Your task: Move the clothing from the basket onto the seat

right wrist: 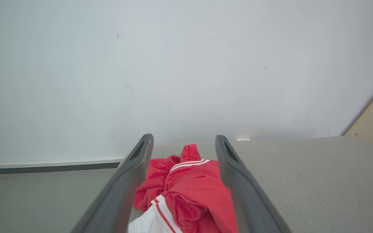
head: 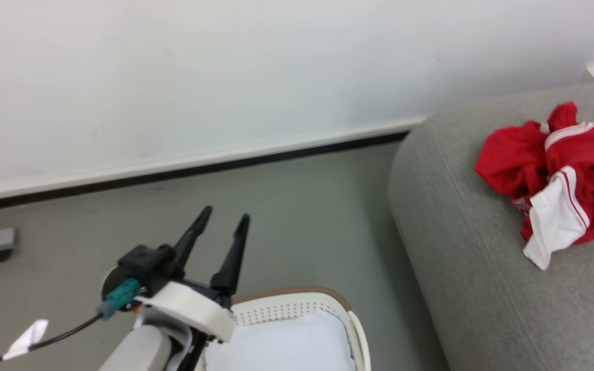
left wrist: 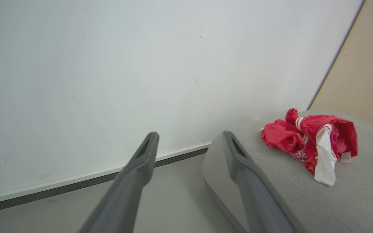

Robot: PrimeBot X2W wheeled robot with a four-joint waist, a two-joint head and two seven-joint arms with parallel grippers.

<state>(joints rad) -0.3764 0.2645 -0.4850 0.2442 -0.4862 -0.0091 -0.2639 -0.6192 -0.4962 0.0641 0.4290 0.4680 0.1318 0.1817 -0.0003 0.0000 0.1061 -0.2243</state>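
Red clothing (head: pixel 560 170) lies on the seat (head: pixel 472 268), and both of your tools stand open.

Your right tool (right wrist: pixel 183 136) has its fingers spread short of the crumpled heap and pinches nothing. The cloth rests by its own weight, well in from the seat's rounded edge, where it should not slide off. Your left tool (head: pixel 226 213) is spread and empty beside the basket (head: pixel 297 294), pointing towards the wall. The basket corner in view holds a white sheet (head: pixel 286 340); check the rest.
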